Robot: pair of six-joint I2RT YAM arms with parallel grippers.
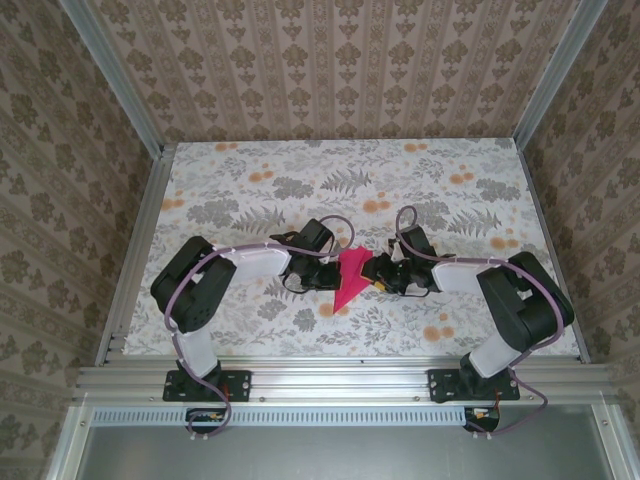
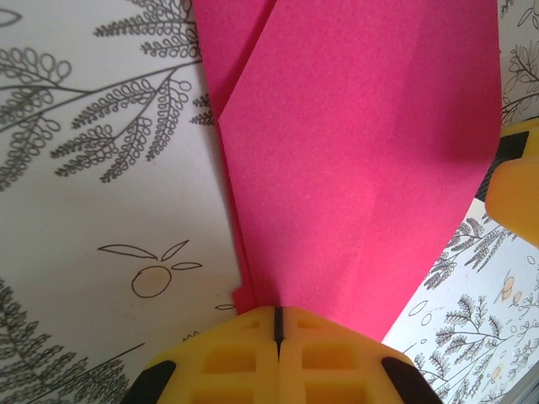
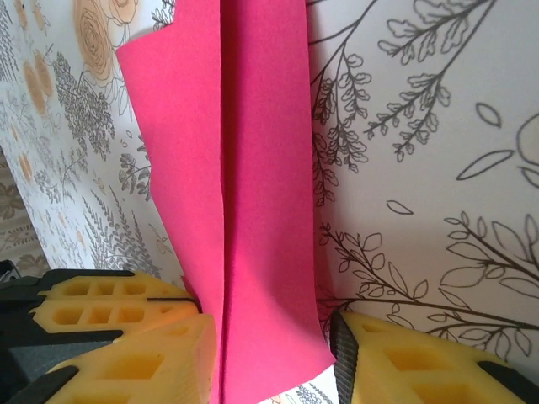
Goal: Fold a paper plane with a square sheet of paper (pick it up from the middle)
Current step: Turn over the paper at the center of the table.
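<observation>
Top external: the folded pink paper (image 1: 352, 276) lies in the middle of the flower-print tablecloth (image 1: 250, 190), between the two arms. It is a tapering shape whose point aims toward the near edge and slightly left. The left gripper (image 1: 328, 272) meets the paper's left side and the right gripper (image 1: 377, 270) meets its right side. From this height I cannot tell how either pair of jaws stands.

Left wrist: the left gripper (image 2: 278, 318) has its yellow fingers (image 2: 232, 362) pressed together, with only a thin dark seam between them, and they pinch the narrow end of the folded pink paper (image 2: 354, 168). The paper widens away from the camera, with a diagonal folded flap near its upper left. A yellow finger of the right gripper (image 2: 518, 189) shows at the paper's right edge.

Right wrist: the right gripper (image 3: 269, 332) has its jaws spread, one yellow finger (image 3: 126, 353) on the left and the other on the right. The folded pink paper (image 3: 253, 185) stands between them, a long crease running down it. It touches the left finger; its curled edge is just beside the right one.
</observation>
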